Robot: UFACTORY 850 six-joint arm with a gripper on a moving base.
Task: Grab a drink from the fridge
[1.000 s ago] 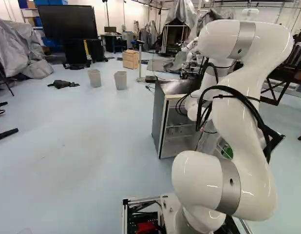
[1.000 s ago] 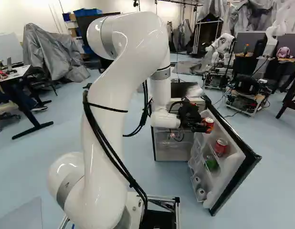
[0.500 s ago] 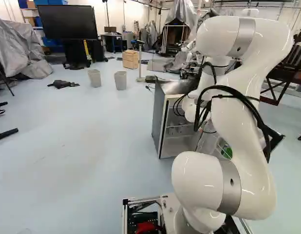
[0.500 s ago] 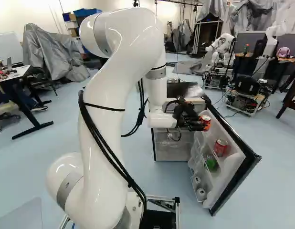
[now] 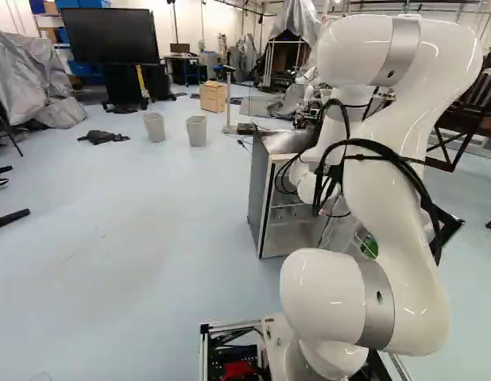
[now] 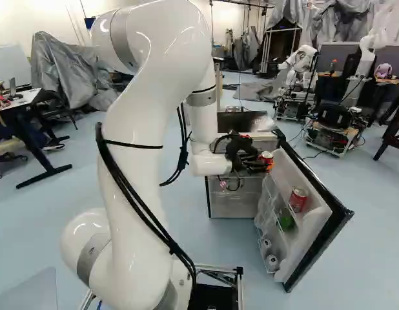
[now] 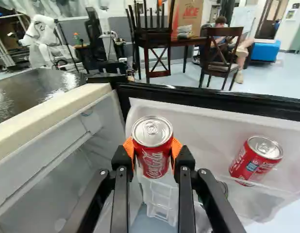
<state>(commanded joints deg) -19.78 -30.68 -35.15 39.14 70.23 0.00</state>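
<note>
Since the earlier frame, the white arm (image 5: 392, 214) has shifted to the left in the right base view, and the red can (image 7: 152, 130) has moved together with it, away from the open door (image 6: 319, 216) and toward the side of the fridge body (image 5: 261, 198). The base has not moved, and the second can (image 7: 257, 160) remains in its place in the door.

Now the gripper (image 7: 152, 149) is closed on the red can: both orange pads press it, one from each side. The can is upright between the fingers, near the inner face of the door, with its top free. A green item (image 6: 286, 220) sits lower in the door, below the second can.

So, in my judgement, the grabbing itself is already done, and the step in hand is to carry the drink out of the fridge area. For the next move, it is necessary to keep this grip firm and to bring the can up and back, clear of the door edge and of the fridge body. If the arm turns too early, the can or a finger could knock against the door, and then the can may slip.
</note>
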